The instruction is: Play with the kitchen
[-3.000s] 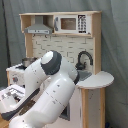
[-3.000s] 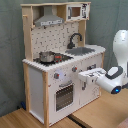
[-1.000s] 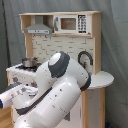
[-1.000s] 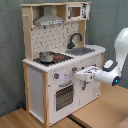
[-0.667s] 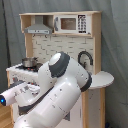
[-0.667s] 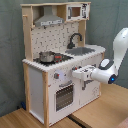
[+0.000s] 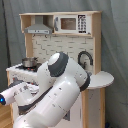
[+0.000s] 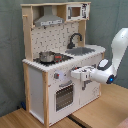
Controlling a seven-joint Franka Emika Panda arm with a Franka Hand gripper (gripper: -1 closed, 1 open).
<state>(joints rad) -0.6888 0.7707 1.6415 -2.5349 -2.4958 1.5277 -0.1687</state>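
Arm nearer the kitchen [image 8: 52, 60] front than three seconds ago, gripper [image 8: 75, 74] now at the knob panel above the oven door [image 8: 64, 96], finger state impossible to tell, first exterior view's kitchen [image 7: 75, 37] front hidden behind the arm, steel pot [image 8: 46, 56] on the hob.

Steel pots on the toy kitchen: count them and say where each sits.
1. The small steel pot sits on the stovetop of the white and light-wood toy kitchen, under the range hood. Others may be hidden behind doors.

A lab-like test setup: grey curtain backdrop [image 8: 10, 50], wooden tabletop [image 8: 100, 112].
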